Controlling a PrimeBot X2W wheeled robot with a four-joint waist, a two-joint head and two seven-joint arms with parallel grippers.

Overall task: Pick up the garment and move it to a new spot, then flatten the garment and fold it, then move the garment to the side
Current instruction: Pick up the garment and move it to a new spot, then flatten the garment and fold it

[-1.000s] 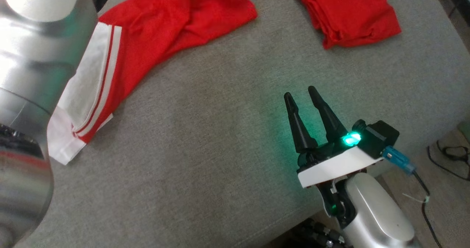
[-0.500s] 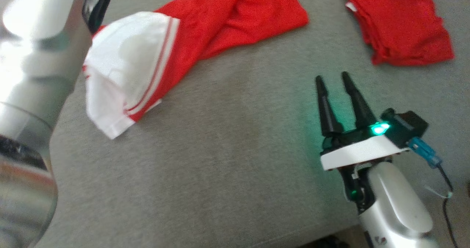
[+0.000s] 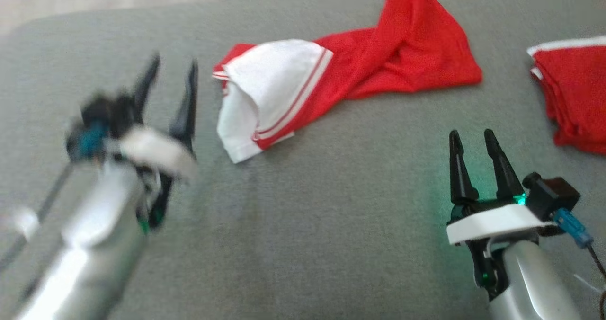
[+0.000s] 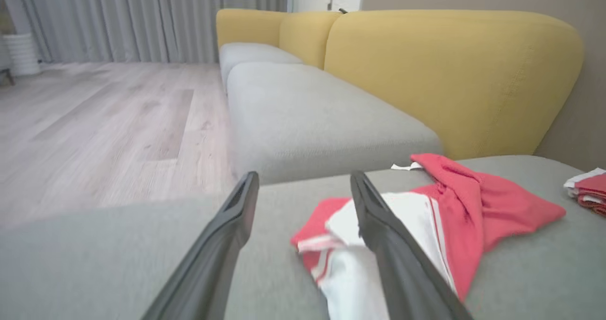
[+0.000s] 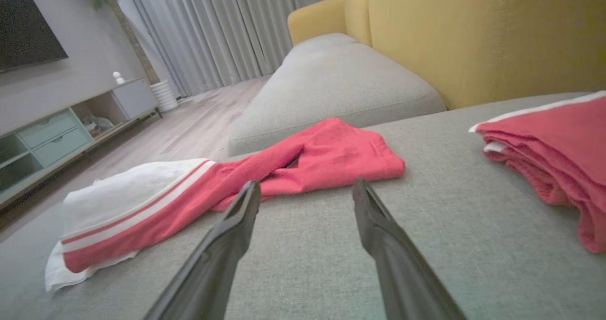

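Head view: the garment [image 3: 350, 78] — red, with a white striped end — is lying crumpled on the grey cushion [image 3: 307, 225], just right of the blurred left gripper [image 3: 173, 63] and ahead of the right gripper [image 3: 471, 134], both gaping empty. A folded red pile [image 3: 573, 93] is sitting at right. Left wrist view: the garment is lying just past the fingers [image 4: 378, 225]. Right wrist view: the garment is stretching across ahead of the parted fingers — untouched.

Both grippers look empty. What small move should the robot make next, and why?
Probably ease the left gripper over to the white-banded end of the red garment and close on it: both it and the right gripper stand open and empty, and the garment lies bunched on the grey cushion.
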